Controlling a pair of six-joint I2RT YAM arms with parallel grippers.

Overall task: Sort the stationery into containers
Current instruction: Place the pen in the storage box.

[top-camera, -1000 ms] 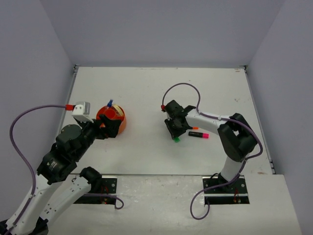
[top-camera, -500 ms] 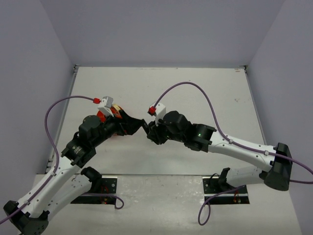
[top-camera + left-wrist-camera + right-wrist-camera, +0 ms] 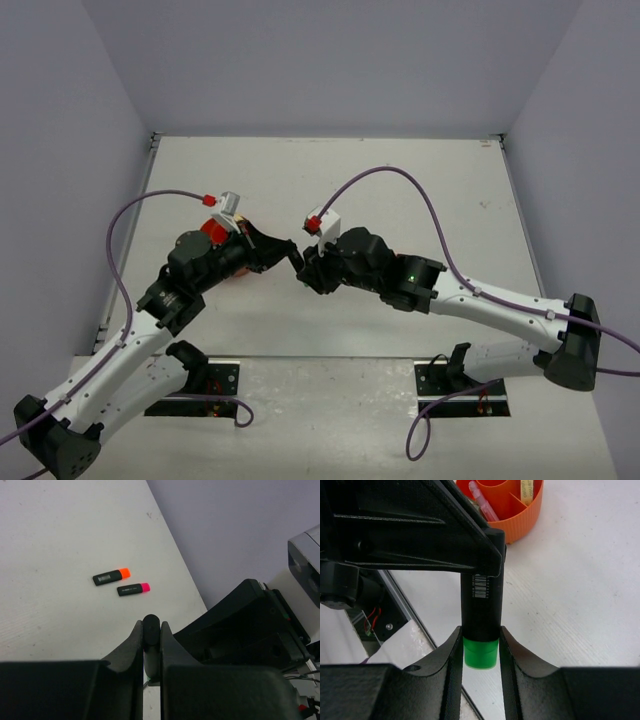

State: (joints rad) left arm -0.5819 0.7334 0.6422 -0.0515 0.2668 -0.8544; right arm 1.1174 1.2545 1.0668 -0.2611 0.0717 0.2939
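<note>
A black highlighter with a green cap (image 3: 480, 605) hangs above the table between my two grippers. My right gripper (image 3: 480, 631) is shut on its green-capped end. My left gripper (image 3: 151, 626) is shut with nothing in it. In the top view the two grippers meet tip to tip, left (image 3: 293, 257) and right (image 3: 306, 270). The round orange tub (image 3: 520, 517) with dividers stands just behind the left gripper, mostly hidden under the left arm in the top view (image 3: 212, 231). An orange-ended highlighter (image 3: 111, 576) and a pink-ended one (image 3: 133, 589) lie side by side on the table.
A pink bar (image 3: 485, 506) and a tan piece (image 3: 527, 489) lie in the tub's compartments. The right arm (image 3: 470, 295) stretches across the table's middle and hides the two lying highlighters from above. The table's near edge with a metal rail (image 3: 402, 602) runs below the grippers.
Both arms swung to the table's middle, the right carrying the green highlighter from the right side. The left gripper left the tub open and has shut with nothing in it.
</note>
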